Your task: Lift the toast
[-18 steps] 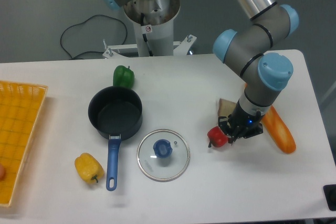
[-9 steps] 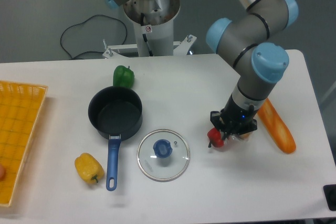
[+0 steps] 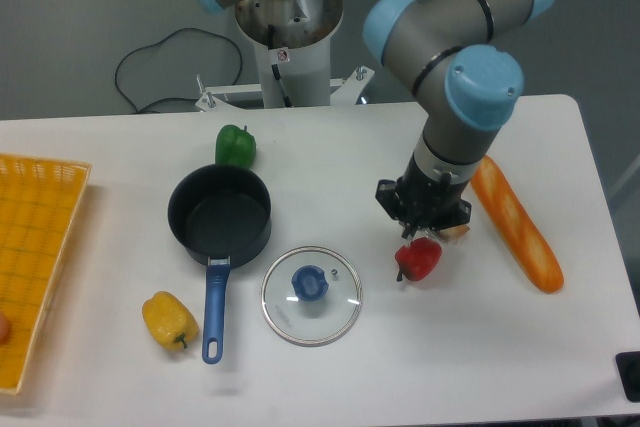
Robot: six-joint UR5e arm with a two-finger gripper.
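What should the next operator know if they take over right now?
Gripper: low over the table, just above the red pepper; wrist hides the fingers, so open or shut can't be told.
Toast: only a small tan corner shows at the gripper's right edge, between gripper and baguette. Whether it is gripped or clear of the table can't be told.
Done: arm is at the toast.
Left: confirm the grip, then lift, keeping clear of the pepper and baguette.
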